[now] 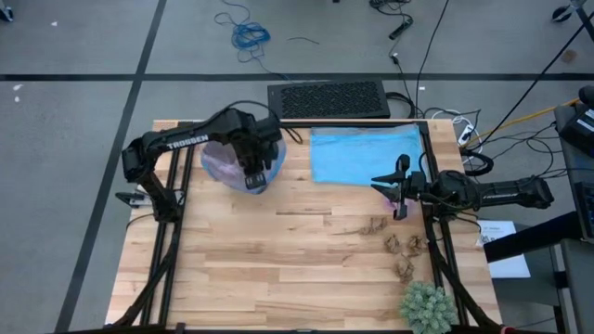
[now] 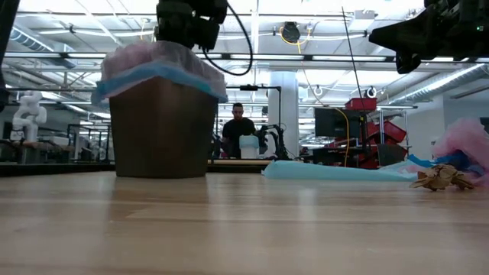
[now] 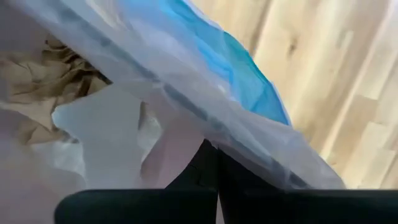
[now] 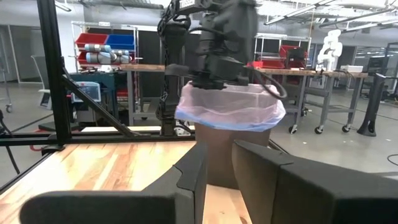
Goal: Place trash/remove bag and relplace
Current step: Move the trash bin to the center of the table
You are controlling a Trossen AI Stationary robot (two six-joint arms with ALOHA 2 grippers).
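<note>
Left arm, lettered "TROSSEN" in white, holds the left gripper [image 1: 252, 176] over the brown bin [image 2: 160, 126], fingers fully closed, pinching the lavender-pink bag [image 2: 157, 55] at the rim. Crumpled brown paper trash [image 3: 46, 81] lies inside; more wads [image 1: 401, 246] lie on the table [image 1: 278, 269]. Right gripper [image 1: 397, 190] hovers beside the light blue bag [image 1: 357, 153], fingers slightly parted, empty.

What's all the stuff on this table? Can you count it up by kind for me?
Bin: 1
Pink liner bag in the bin: 1
Light blue bag lying flat: 1
Brown paper wads loose on the table: about 5
Green spiky plant: 1
Total: about 9
</note>
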